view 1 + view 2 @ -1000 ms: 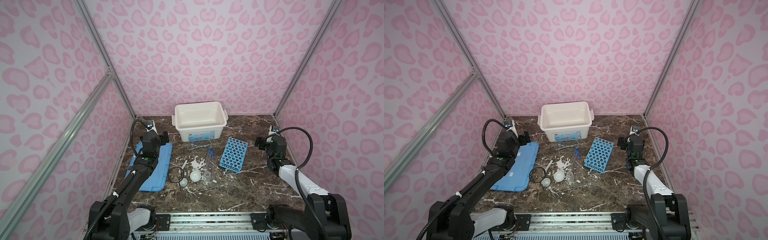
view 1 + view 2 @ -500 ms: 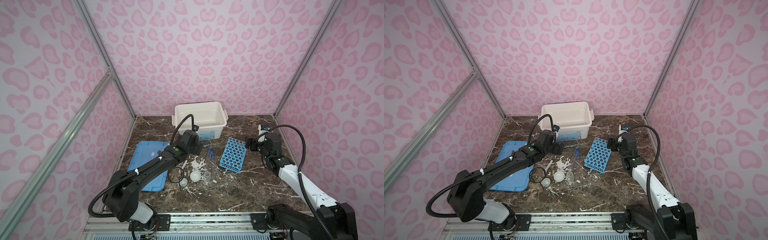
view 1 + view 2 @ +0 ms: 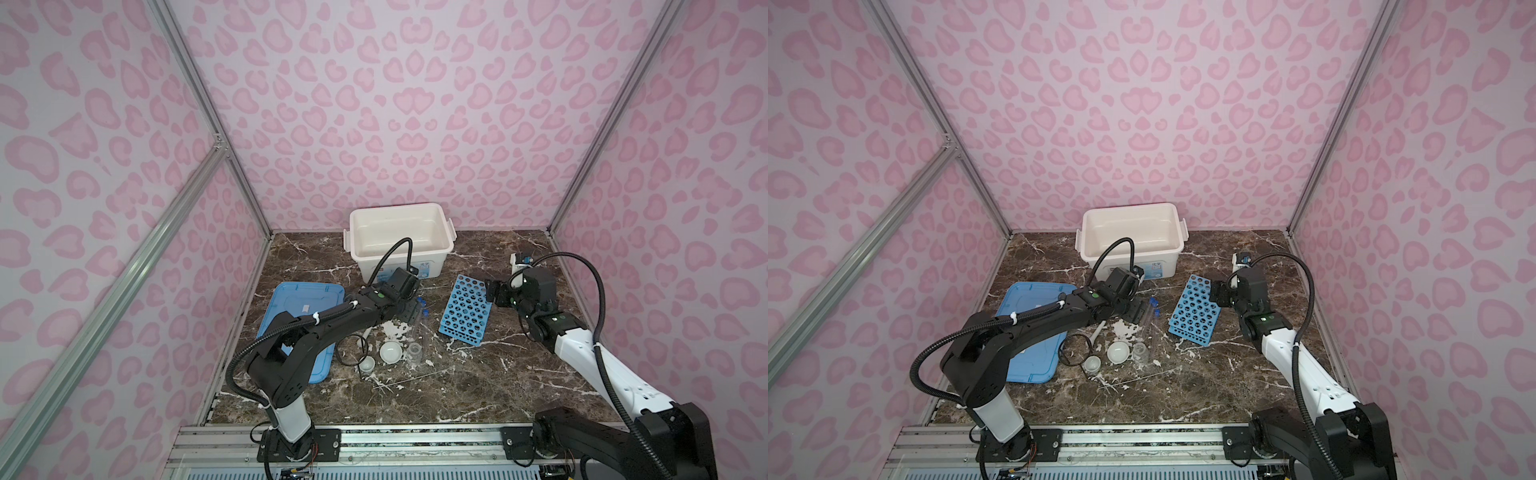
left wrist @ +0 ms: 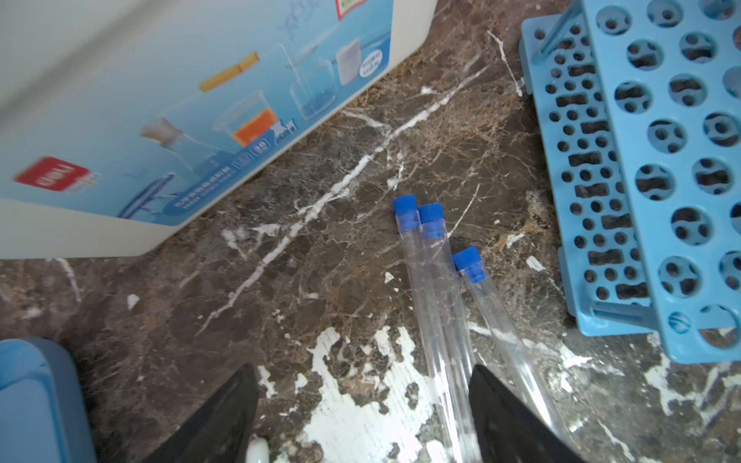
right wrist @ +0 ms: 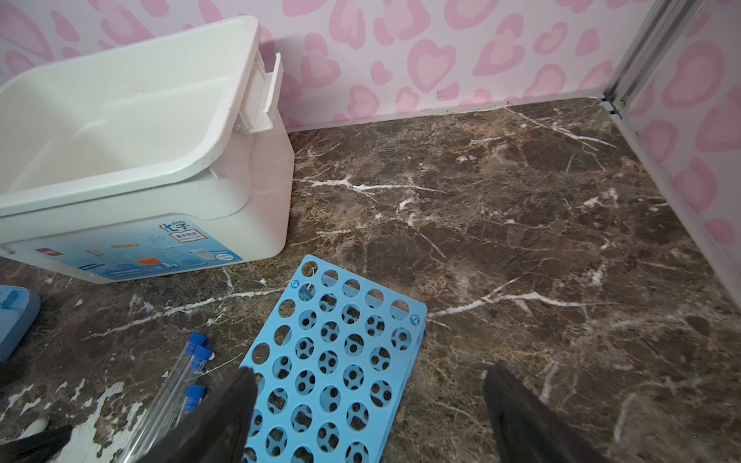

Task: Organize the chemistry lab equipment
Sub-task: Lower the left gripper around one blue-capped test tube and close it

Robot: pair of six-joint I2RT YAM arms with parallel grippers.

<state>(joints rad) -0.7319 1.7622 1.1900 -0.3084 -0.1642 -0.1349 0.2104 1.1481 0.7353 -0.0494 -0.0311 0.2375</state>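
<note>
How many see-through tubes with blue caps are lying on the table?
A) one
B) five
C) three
C: the left wrist view shows three blue-capped tubes lying close together on the table, next to the blue rack.

A white storage box (image 3: 395, 226) and flat blue lid (image 3: 291, 299) rest apart on the marble tabletop (image 3: 457, 395)

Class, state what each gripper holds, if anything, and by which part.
Nothing is held. The left gripper stands open over the tubes, and the right gripper stands open over the rack; neither grips anything.
</note>
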